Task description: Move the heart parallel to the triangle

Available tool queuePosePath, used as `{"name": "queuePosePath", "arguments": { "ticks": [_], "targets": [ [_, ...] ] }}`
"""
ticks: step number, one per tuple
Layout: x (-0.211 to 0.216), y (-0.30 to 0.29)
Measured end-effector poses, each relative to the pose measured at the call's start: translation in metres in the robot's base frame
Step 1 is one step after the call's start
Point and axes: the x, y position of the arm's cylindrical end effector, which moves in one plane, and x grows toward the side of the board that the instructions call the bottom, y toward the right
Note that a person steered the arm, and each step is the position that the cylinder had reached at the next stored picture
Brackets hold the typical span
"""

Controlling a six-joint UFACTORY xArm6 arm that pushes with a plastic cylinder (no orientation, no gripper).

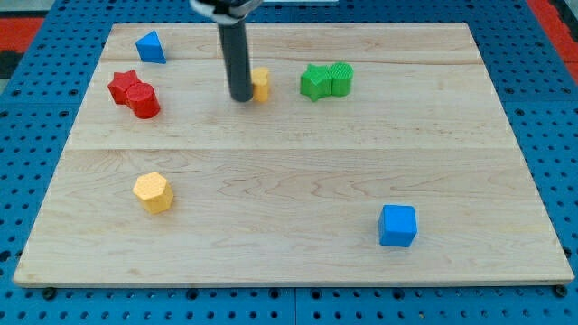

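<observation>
A wooden board (298, 171) seen from above. My tip (241, 97), a bare rod holding nothing, touches the yellow heart (261, 83), which sits at its 2 o'clock, near the board's 12 o'clock edge. The blue triangle (151, 47) lies toward 10 o'clock. A red star (124, 87) touches a red cylinder (144, 101). Two green blocks (327, 80) touch. A yellow hexagon (153, 191) sits at 8 o'clock, a blue cube (397, 225) at 5 o'clock.
</observation>
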Motion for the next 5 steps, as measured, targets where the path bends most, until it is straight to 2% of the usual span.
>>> {"name": "queuePosePath", "arguments": {
  "ticks": [1, 2, 3, 4, 5],
  "targets": [
    [-0.028, 0.026],
    [-0.028, 0.038],
    [-0.029, 0.098],
    [-0.037, 0.128],
    [-0.071, 0.138]
  ]
}}
